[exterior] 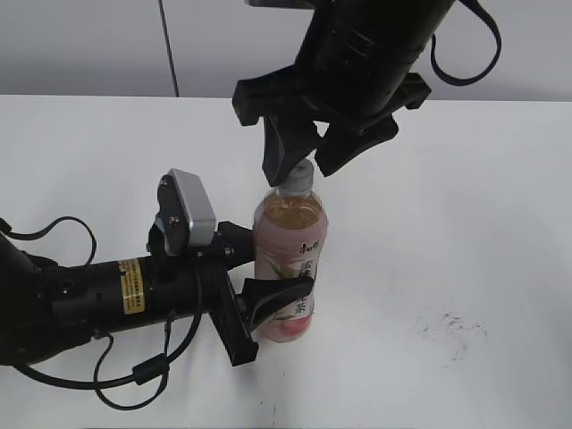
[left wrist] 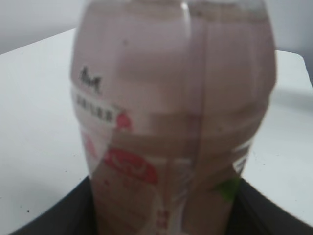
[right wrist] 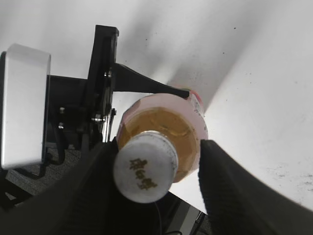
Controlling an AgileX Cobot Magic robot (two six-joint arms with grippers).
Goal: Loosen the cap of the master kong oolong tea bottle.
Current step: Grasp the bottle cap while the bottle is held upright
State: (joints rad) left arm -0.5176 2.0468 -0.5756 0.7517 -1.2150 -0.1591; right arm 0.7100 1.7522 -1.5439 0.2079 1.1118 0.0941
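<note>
The master kong oolong tea bottle (exterior: 290, 268) stands upright on the white table, pale amber tea above a pink label. It fills the left wrist view (left wrist: 171, 117). My left gripper (exterior: 259, 290) is shut on its lower body from the left. The white-grey cap (exterior: 299, 177) sits on the bottle's neck, and from above it shows a dark logo (right wrist: 145, 167). My right gripper (exterior: 302, 165) hangs over the cap, open. Its left finger touches the cap's side and its right finger (right wrist: 234, 191) stands apart from it.
The white table (exterior: 465, 223) carries faint dark scuff marks (exterior: 451, 329) to the right of the bottle. The left arm's body and cables (exterior: 89, 304) lie along the table at the front left. A grey wall rises behind the table.
</note>
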